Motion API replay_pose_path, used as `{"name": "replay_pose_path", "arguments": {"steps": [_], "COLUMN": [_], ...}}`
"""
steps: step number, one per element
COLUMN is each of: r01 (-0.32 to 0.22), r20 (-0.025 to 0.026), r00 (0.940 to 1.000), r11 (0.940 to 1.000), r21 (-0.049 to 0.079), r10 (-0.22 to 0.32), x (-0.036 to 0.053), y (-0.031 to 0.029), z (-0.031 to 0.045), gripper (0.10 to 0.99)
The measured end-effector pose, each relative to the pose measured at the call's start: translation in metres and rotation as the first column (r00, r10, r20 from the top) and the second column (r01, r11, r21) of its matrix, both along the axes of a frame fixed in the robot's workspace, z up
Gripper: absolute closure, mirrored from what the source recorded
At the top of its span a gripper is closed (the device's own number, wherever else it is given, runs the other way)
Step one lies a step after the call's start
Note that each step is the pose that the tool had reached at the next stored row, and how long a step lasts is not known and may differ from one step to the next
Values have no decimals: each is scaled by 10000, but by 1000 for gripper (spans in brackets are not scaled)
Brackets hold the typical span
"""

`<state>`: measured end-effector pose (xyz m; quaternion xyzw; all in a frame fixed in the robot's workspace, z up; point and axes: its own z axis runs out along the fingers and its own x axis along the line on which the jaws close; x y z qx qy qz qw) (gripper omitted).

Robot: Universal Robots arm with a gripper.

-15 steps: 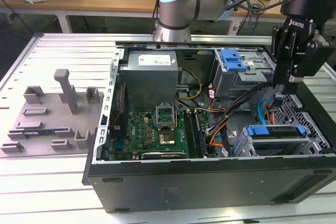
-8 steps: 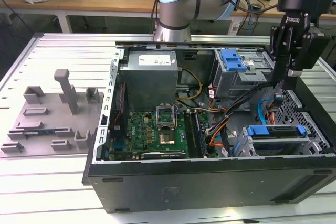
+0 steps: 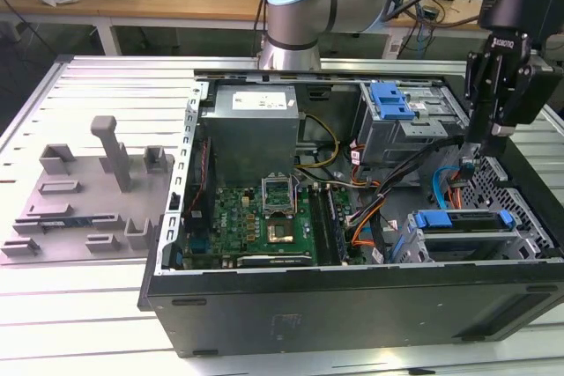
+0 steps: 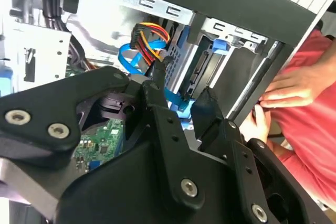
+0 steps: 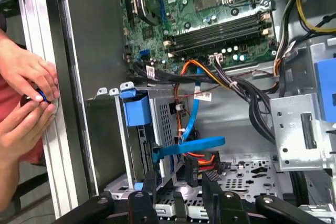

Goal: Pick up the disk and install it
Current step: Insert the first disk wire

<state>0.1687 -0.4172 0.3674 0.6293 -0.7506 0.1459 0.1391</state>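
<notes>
- The opened case [image 3: 352, 314] lies flat on the table [image 3: 79, 305], giving access from above.
- The disk [image 3: 464, 226] sits in its corner cage, seemingly seated.
- The gripper [image 3: 480, 140] hovers just above it, fingers [image 4: 209, 106] spread, holding nothing.

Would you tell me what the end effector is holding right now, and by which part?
Nothing: the end effector is open and empty, while the disk sits in the drive cage.

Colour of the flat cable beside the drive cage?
Blue. The cable shows best in the first wrist view.
</notes>
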Motion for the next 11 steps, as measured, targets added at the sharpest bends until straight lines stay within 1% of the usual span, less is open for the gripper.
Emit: {"name": "replay_pose_path", "arguments": {"steps": [1, 3, 4, 5, 6, 7, 10, 11], "r01": [1, -1, -3, -3, -1, -2, 0, -1], "r20": [1, 0, 0, 0, 1, 1, 1, 1], "r00": [10000, 10000, 10000, 10000, 10000, 10000, 10000, 10000], "r11": [9999, 9998, 9998, 9997, 9995, 9994, 9991, 9990], "r21": [-105, -185, -219, -250, -303, -341, -421, -454], "r10": [-1, 1, 3, 3, 2, 2, 0, 1], "x": [0, 1, 1, 1, 1, 1, 0, 1], "y": [2, 8, 28, 61, 114, 132, 138, 140], "z": [-17, -43, -56, -71, -91, -104, -145, -174], "gripper": [612, 612, 612, 612, 612, 612, 612, 612]}}
